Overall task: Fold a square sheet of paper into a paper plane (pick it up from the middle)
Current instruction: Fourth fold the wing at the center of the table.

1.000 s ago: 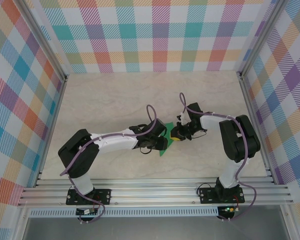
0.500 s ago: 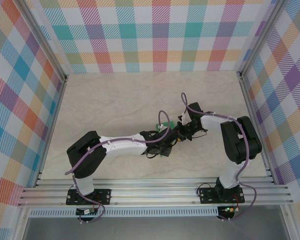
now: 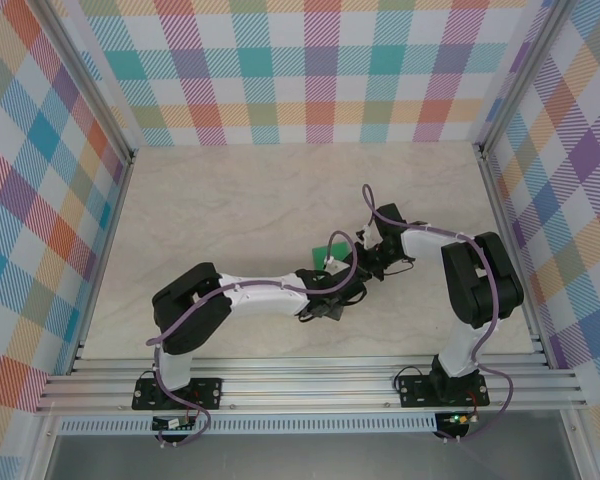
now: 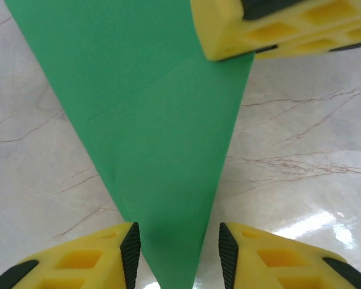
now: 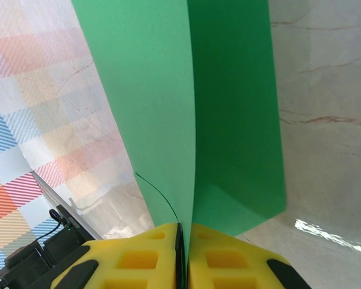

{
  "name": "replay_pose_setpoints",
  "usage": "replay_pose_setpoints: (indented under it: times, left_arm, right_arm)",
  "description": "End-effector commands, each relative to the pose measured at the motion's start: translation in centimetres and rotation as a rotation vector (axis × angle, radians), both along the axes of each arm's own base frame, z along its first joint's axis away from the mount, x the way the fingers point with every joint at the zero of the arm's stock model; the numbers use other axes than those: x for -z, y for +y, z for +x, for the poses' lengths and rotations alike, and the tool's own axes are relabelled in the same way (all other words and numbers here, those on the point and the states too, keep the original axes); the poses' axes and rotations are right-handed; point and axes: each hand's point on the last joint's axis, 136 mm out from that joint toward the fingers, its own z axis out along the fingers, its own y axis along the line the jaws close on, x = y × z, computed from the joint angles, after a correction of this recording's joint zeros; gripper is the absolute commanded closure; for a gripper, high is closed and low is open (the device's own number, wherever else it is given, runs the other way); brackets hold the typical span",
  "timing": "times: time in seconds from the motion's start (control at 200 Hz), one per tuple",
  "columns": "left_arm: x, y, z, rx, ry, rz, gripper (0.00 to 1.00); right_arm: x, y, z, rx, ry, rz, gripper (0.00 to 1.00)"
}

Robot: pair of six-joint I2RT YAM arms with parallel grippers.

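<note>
From above I caught a green corner of the sheet of paper (image 3: pixel 329 250) mid-table (image 3: pixel 230 200), between the arms. Left wrist camera: left gripper (image 4: pixel 177 241) stood apart, straddling its narrow tip. Right wrist camera: right gripper (image 5: pixel 183 229) was clamped on its folded edge.

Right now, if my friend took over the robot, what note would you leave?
Right gripper: shut on the green paper, holding it over the table.
Left gripper: open, jaws either side of the paper's pointed tip, not pinching.
Done: paper folded into layers narrowing to a point.
Left: likely close on the tip and press the remaining plane folds.
</note>
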Motion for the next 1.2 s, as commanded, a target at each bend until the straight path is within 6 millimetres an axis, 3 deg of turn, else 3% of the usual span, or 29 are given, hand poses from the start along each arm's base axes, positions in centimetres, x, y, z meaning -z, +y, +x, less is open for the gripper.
replay_pose_setpoints:
  times: [0.0, 0.445, 0.675, 1.195]
  left_arm:
    - [-0.1, -0.1, -0.2, 0.006, -0.029, 0.05, 0.62]
    - [-1.6, -0.3, 0.2, -0.006, -0.08, 0.009, 0.64]
    - [-1.4, -0.3, 0.0, -0.002, -0.074, 0.011, 0.78]
    - [-0.7, 0.7, -0.2, -0.05, -0.065, -0.007, 0.95]
  right_arm:
    - [-1.0, 0.4, 0.3, 0.001, -0.001, 0.009, 0.88]
    - [-0.4, 0.3, 0.0, -0.005, 0.015, -0.004, 0.87]
    - [0.0, 0.3, 0.0, -0.006, 0.023, -0.01, 0.87]
    - [-0.5, 0.4, -0.1, -0.018, 0.011, -0.005, 0.84]
